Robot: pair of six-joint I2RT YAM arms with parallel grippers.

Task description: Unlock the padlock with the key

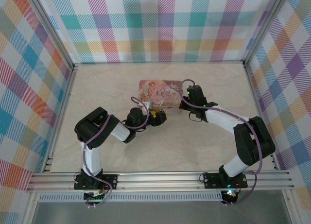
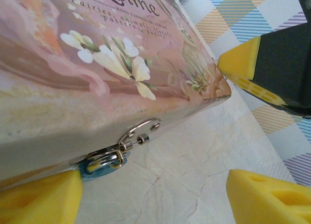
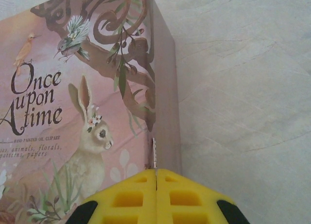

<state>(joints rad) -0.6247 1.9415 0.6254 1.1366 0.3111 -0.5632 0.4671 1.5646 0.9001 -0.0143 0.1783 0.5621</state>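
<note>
Tiny dark-bluish padlock (image 2: 102,166) hung on hasp of pink illustrated rectangular tin (image 2: 97,63), framed between spread fingers of left gripper (image 2: 153,185), apparently for steadying; thin metal key (image 3: 154,155) pinched edge-on by pressed-together right gripper (image 3: 155,174), apparently readied for insertion; keyhole not yet reached

tin (image 1: 160,93): pink, illustrated | padlock (image 2: 92,173): bluish | key (image 3: 154,155): silvery | table (image 1: 107,88): cream marble | walls (image 1: 165,25): pastel plaid
</note>
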